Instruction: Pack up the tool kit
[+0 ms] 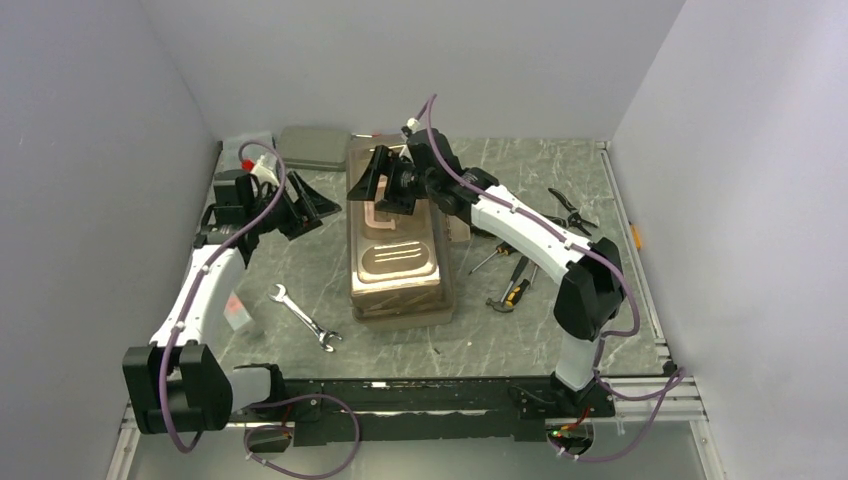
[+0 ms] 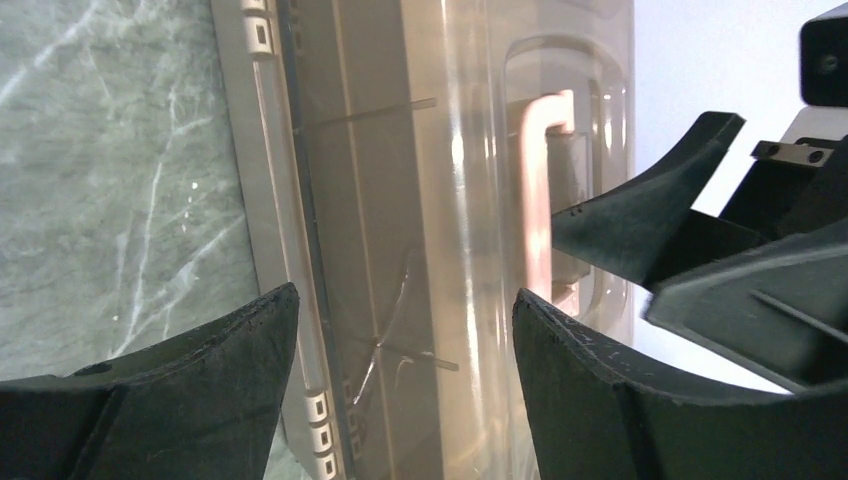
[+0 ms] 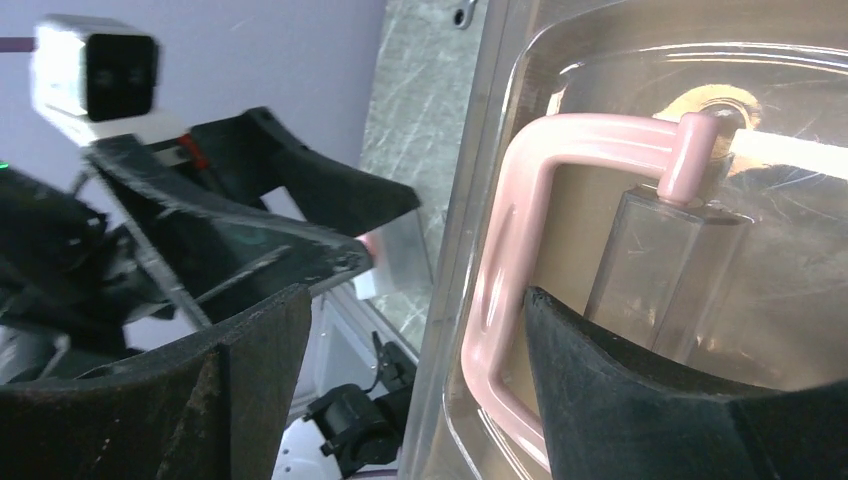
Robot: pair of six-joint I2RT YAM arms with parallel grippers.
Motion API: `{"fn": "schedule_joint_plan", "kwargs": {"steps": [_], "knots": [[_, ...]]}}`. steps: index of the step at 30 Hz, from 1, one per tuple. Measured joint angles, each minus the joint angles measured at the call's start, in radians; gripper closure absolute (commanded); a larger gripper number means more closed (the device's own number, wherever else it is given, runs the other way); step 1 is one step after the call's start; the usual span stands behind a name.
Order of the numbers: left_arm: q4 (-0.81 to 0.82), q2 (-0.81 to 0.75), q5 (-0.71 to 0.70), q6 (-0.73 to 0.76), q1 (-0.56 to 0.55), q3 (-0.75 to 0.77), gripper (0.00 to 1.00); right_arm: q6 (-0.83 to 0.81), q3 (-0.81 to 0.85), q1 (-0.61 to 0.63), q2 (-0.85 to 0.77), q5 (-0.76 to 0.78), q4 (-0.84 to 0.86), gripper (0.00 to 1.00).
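Top external: toolbox [image 1: 398, 255] in the middle, lid shut. Lying outside: wrench [image 1: 305, 318] on its left; screwdrivers [image 1: 495, 257], hammer [image 1: 512, 295], pliers [image 1: 570, 210] on its right. Packing seemingly barely begun. Left gripper [image 1: 318, 205] and right gripper [image 1: 385, 190] spread wide, empty, near pink handle [image 3: 497, 260].

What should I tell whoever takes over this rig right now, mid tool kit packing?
Left gripper open, empty, beside the toolbox, on its left.
Right gripper open over the pink handle, not gripping.
The toolbox stands central, lid shut.
The wrench lies left of it; screwdrivers, hammer, pliers right.
Done: no tool packed, as far as shows.
Left: open the lid, load all tools, close.
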Motion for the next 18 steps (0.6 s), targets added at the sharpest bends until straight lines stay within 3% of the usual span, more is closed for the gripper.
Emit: {"fn": "schedule_joint_plan", "kwargs": {"steps": [9, 18], "knots": [[0.048, 0.071, 0.006, -0.028, -0.095, -0.027, 0.22, 0.087, -0.134, -0.048, -0.044, -0.131, 0.187, 0.22], [0.047, 0.083, 0.003, -0.027, -0.107, 0.027, 0.24, 0.144, -0.213, -0.072, -0.058, -0.204, 0.319, 0.22]]}}
